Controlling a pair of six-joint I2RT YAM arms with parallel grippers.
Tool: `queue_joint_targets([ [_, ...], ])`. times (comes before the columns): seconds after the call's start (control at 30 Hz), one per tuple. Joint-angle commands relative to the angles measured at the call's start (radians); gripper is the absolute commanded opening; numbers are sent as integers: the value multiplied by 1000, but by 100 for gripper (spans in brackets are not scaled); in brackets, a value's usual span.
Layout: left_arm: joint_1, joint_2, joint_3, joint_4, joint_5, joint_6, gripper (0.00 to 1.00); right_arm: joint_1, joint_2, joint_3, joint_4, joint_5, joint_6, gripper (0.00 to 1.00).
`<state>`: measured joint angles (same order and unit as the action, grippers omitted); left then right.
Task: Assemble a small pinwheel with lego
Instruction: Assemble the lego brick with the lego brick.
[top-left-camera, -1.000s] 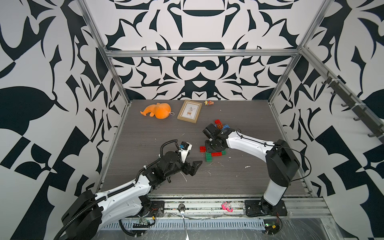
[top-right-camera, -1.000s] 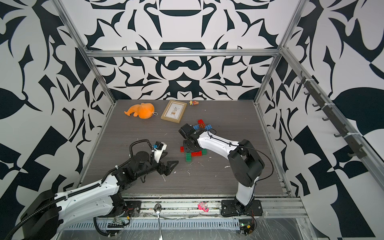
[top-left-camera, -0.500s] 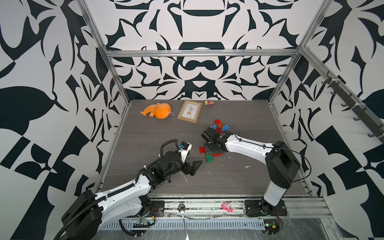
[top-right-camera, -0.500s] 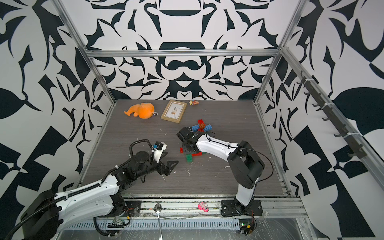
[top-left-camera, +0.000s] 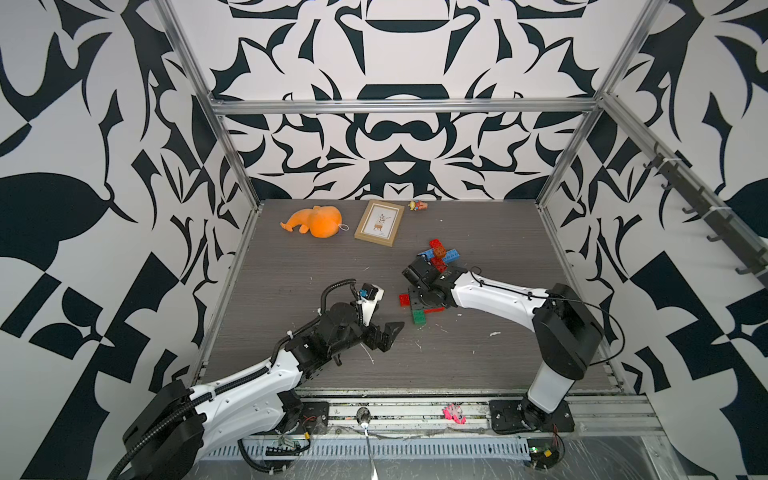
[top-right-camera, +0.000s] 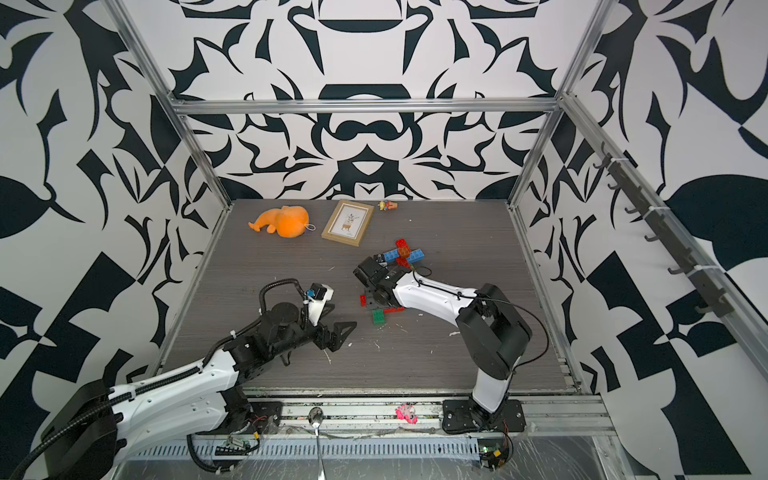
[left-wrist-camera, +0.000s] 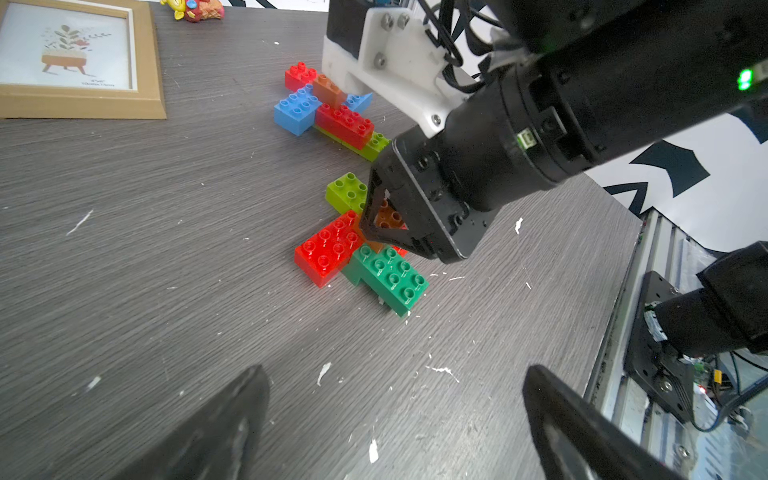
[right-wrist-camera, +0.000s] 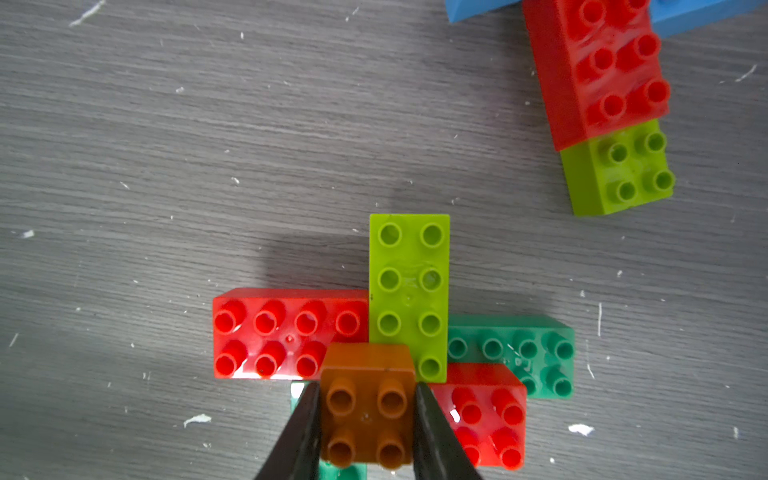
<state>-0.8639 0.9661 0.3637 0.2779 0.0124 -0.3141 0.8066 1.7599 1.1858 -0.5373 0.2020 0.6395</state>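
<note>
Fingers of the right gripper are narrowed onto the two sides of a small orange-brown brick, pinching it with its studs facing up. The brick sits over the hub of a cross of lego. A red brick runs out past one finger. A dark green brick and a second red brick lie past the other finger. A lime green brick reaches straight out ahead of the tips. Whether the held brick is pressed home on the cross cannot be told.

The left gripper stands wide and holds nothing. It sits low over the table, and the cross lies near, ahead of its tips, across a strip of bare surface.

A separate brick cluster of blue, red and lime pieces lies close behind the right wrist, so room there is tight. Off the left gripper's outer side the table is bare up to the side rail. A picture frame and a plush toy lie close together, by the back wall.

The right arm stretches low from the front edge, its wrist bent so the fingers point down. The left arm reaches forward, its forearm close to the table.
</note>
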Motion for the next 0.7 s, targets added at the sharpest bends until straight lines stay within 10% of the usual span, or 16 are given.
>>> queue_joint_targets([
  [0.0,3,-15,8,-9,-12,3,100,5,114,-59,-108,-106,-1,8],
  [0.67,3,-24,7,-13,-17,3,100,24,79,224,-231,-57,-23,26],
])
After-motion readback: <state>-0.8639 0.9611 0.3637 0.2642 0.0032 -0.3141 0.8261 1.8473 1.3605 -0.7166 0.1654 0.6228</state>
